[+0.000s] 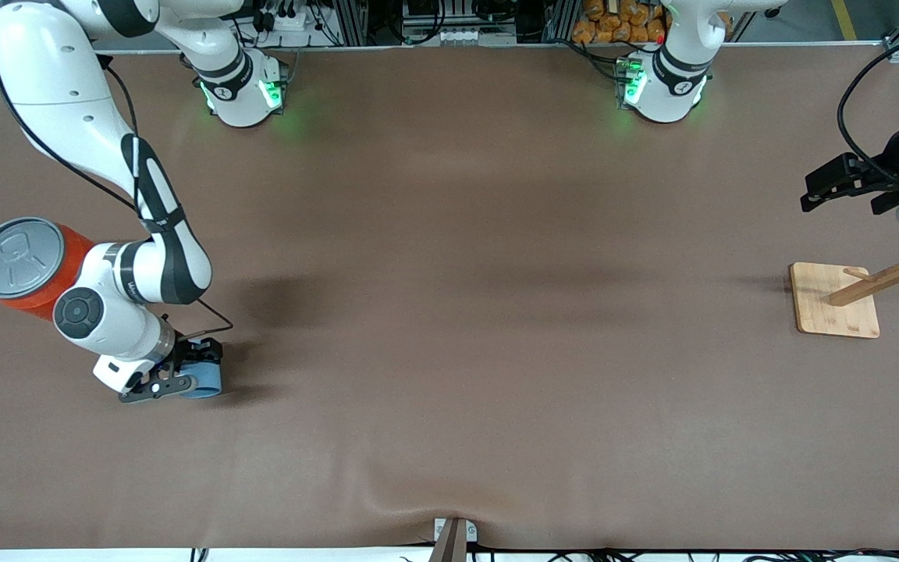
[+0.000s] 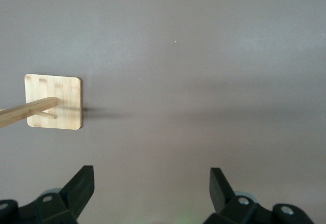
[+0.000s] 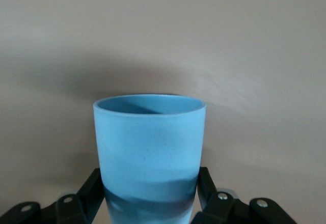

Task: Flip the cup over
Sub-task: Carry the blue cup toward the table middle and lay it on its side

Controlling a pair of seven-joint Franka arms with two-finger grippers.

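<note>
1. A brown desk (image 1: 449, 312) fills the frame, the two robot bases along its top edge.
2. The right arm sweeps down the left of the frame to the lower left, partly hiding an orange can (image 1: 24, 268) with a grey lid at the left edge.
3. At the right edge of the frame a wooden peg stand (image 1: 836, 300) sits on its square base; the left hand (image 1: 843, 187) waits in the air just above it in the frame, fingers spread wide and holding nothing.
4. The right hand (image 1: 176, 375), low at the lower left, has its fingers closed on the cup (image 1: 204, 378), which shows as a patch of light blue between them. The right wrist view shows the cup (image 3: 149, 147) lengthwise, its open mouth pointing away from the wrist and the fingers (image 3: 89, 191) pressed on either side near its base.
5. Step in hand, by these signs: the grasp is made and the flip has not begun. The next move would call for lifting the cup clear of the desk, turning the wrist to invert it, then setting it down squarely.
</note>
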